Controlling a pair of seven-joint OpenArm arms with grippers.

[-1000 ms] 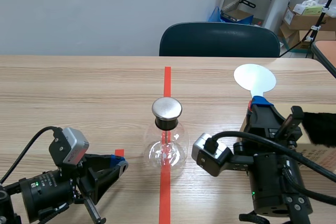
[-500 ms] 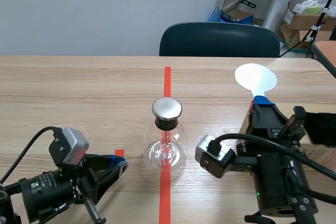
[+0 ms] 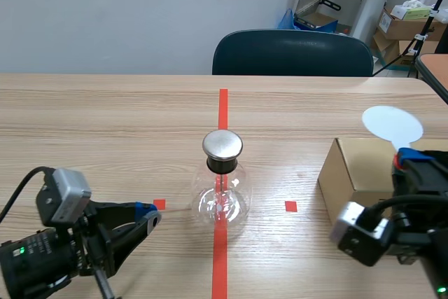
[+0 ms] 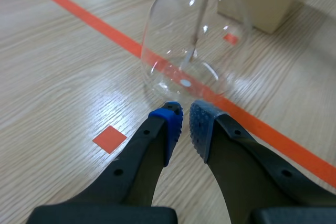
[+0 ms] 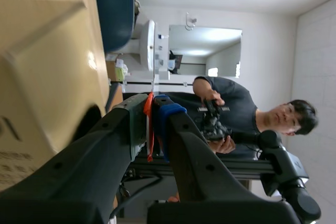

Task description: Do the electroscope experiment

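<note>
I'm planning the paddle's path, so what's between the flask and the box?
In the scene view, just bare table with one small tape square between flask and box; nothing stands there.

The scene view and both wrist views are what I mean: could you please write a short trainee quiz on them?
1. True or false: the left gripper grips the glass flask.
2. The right gripper is shut on: A) the white disc paddle; B) a spoon; C) a pen.
3. By the robot's sides, on which side of the flask does the cardboard box sit?
Key: 1 false, it is shut on nothing; 2 A; 3 right.
</note>
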